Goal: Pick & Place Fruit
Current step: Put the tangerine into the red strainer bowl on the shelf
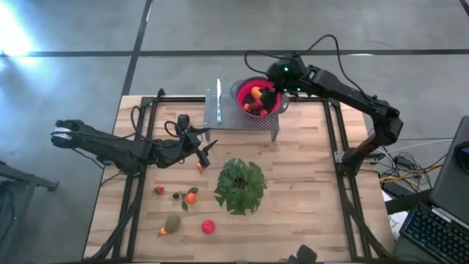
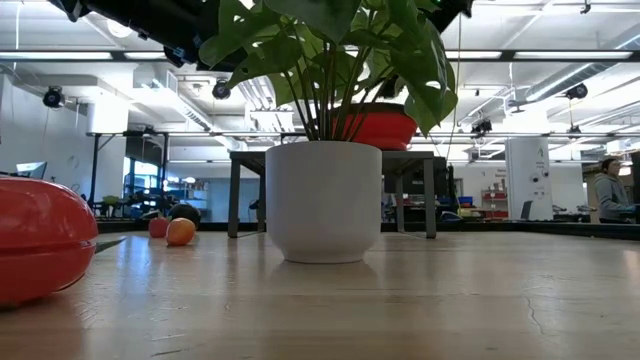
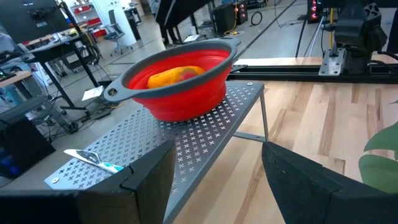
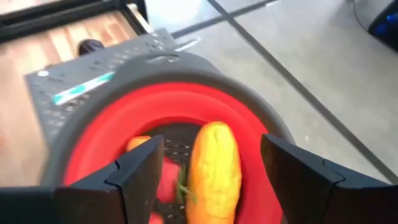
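Nearest the low camera you had a red fruit (image 2: pixel 35 250) filling the left foreground on the table (image 1: pixel 308 198), with the white pot of the plant (image 2: pixel 323 200) just behind it at centre.

Going by size, your table had open wood along the whole right half and down its front right corner; black rails ran along both sides. The perforated metal shelf (image 1: pixel 242 117) stood at the back edge, and the red colander (image 1: pixel 258 97) sat on its right end, rim close to the shelf's edge. The plant (image 1: pixel 240 186) took the middle, so the free lane on the left between it and the left rail was narrow and held the loose fruit.

Your right gripper (image 4: pixel 211 174) hung directly above the colander with its fingers spread apart and nothing between them; a yellow oblong fruit (image 4: pixel 215 168) lay in the bowl below, beside red pieces. Your left gripper (image 3: pixel 214 180) was over the table left of the plant, fingers parted and empty, facing the shelf.

On the table, fruit was left in front of the left arm: an orange one (image 1: pixel 191 196), a small red one (image 1: pixel 159 190), an olive-green piece (image 1: pixel 172 223), the red fruit near the front edge, and a small orange bit (image 1: pixel 199 167) just under the left gripper.

A flat strip (image 3: pixel 93 160) with a teal mark lay on the shelf; you could read no writing on it.
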